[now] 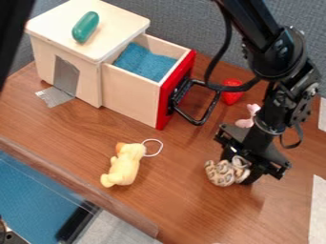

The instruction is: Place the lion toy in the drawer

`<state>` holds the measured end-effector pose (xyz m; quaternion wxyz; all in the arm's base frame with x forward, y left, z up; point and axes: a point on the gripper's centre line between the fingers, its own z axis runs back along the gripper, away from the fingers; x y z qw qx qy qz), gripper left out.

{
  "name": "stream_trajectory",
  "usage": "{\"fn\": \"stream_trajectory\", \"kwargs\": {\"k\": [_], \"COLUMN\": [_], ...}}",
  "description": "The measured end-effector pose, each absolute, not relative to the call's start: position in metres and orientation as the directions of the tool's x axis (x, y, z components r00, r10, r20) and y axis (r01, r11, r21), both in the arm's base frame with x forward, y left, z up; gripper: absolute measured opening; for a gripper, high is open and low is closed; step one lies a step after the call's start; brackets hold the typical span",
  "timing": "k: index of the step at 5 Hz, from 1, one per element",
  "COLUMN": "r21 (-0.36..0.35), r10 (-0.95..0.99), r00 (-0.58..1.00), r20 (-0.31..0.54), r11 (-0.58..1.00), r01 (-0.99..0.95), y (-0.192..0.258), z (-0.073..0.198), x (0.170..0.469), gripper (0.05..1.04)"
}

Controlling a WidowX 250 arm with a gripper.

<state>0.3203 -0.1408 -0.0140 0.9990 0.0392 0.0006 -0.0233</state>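
Observation:
My gripper [240, 167] hangs low over the right part of the table, right at a small tan toy with dark spots [221, 173], which looks to be the lion toy. Part of the toy is hidden by the gripper, and whether it is held I cannot tell. The drawer [130, 90] is pulled out of a pale wooden cabinet [88, 71] at the upper left. Blue lining covers its floor, and a black handle [202, 116] sticks out from its red front.
A yellow plush toy [126, 164] with a white loop lies left of the gripper. Behind the gripper are a red strawberry-like toy [231, 91] and a pink toy [249, 116]. A green capsule-shaped object [85, 26] rests on the cabinet top. The table edge [83, 190] runs along the lower left.

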Motion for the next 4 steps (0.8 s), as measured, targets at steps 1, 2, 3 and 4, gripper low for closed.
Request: {"fn": "stream_trajectory", "kwargs": {"k": [1,2,3,4], "r21": [0.062,0.002,-0.042,-0.085], "r10": [-0.036,0.017,0.134,0.255], "r00": [0.999,0.999,0.989,0.957], "r20": [0.004,0.049,0.068,0.138], "r11": [0.997,1.0,0.991,0.966], "r01": [0.036,-0.017,-0.131,-0.246], "y": [-0.142,-0.139,-0.116,-0.088], "z": [0.0,0.038,0.057,0.087], "x": [0.314,0.316,0.331,0.358], "gripper": [0.508,0.508,0.508,0.508]}}
